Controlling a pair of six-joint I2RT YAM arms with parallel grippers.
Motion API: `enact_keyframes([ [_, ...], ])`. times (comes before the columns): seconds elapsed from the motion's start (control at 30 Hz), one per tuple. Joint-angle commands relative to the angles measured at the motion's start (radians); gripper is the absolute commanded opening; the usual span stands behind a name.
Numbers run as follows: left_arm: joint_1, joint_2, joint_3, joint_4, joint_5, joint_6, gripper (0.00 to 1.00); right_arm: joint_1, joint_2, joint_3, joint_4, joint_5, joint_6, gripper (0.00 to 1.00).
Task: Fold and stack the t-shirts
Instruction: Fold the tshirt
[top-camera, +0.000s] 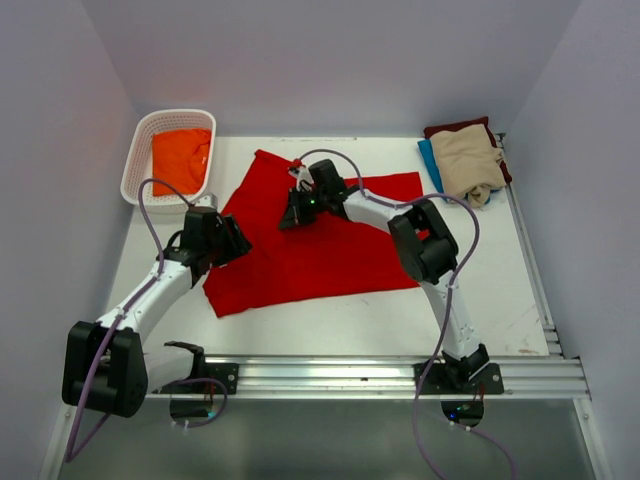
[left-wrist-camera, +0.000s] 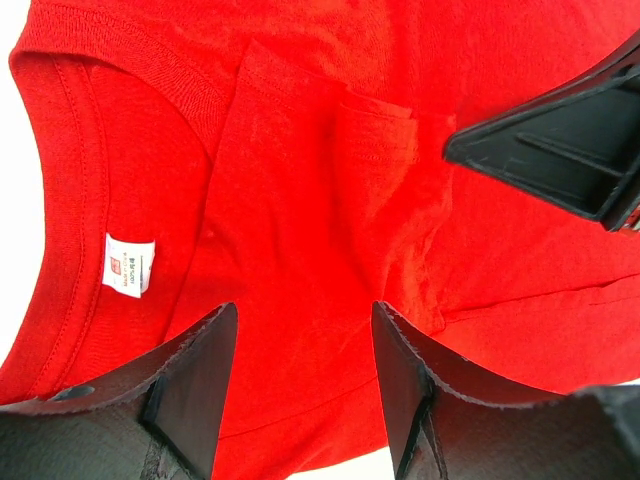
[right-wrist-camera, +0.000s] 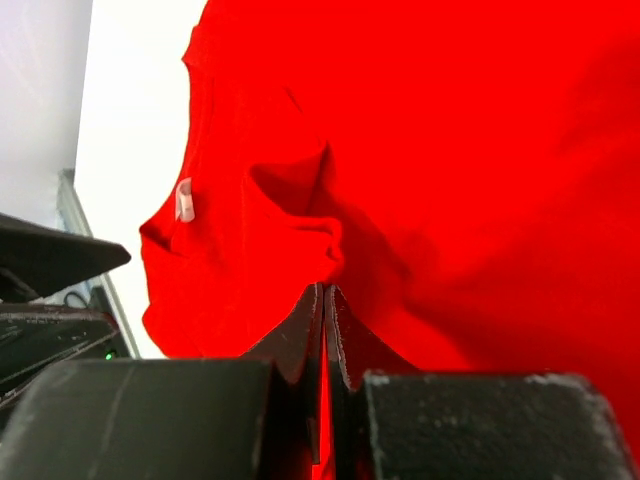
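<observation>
With the left gripper (left-wrist-camera: 302, 312) spread over the collar (left-wrist-camera: 70, 200), only the right gripper (right-wrist-camera: 323, 292) pinches a thin ridge of the red t-shirt (top-camera: 310, 255) lying mid-table, so a pull may slip free or drag it crooked.

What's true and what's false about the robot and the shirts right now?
1. The red t-shirt lies on the table. True.
2. The orange t-shirt sits on top of the beige t-shirt. False: the orange one lies in the white basket at the far left, and the beige one tops the pile at the far right.
3. The right arm's fingers are shut, pinching red cloth. True.
4. The left arm's fingers are shut on the shirt. False: they stand open above the red t-shirt, near its white tag.
</observation>
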Motion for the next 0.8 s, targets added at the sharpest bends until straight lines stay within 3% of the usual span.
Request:
enact_keyframes([
  [0.0, 0.013, 0.003, -0.011, 0.051, 0.004, 0.021, 0.60, 0.007, -0.079, -0.008, 0.014, 0.074, -0.031, 0.00],
  [0.43, 0.016, 0.021, -0.012, 0.059, 0.009, 0.020, 0.59, 0.051, -0.111, 0.017, -0.144, 0.401, -0.106, 0.02],
  [0.47, 0.016, 0.021, -0.012, 0.059, 0.009, 0.020, 0.59, 0.056, -0.111, 0.015, -0.146, 0.406, -0.105, 0.09],
  [0.53, 0.016, 0.021, -0.012, 0.059, 0.004, 0.021, 0.59, 0.063, -0.119, 0.011, -0.153, 0.427, -0.104, 0.12],
  [0.57, 0.018, 0.021, -0.011, 0.060, 0.003, 0.023, 0.59, 0.068, -0.125, 0.008, -0.152, 0.436, -0.104, 0.26],
  [0.67, 0.018, 0.018, -0.006, 0.063, 0.006, 0.032, 0.59, 0.091, -0.178, -0.021, -0.150, 0.504, -0.118, 0.48],
  [0.7, 0.018, 0.018, -0.004, 0.068, 0.007, 0.034, 0.59, 0.095, -0.198, -0.043, -0.152, 0.521, -0.123, 0.61],
  [0.77, 0.019, 0.016, 0.014, 0.077, 0.013, 0.035, 0.59, 0.106, -0.269, -0.073, -0.141, 0.556, -0.132, 0.67],
])
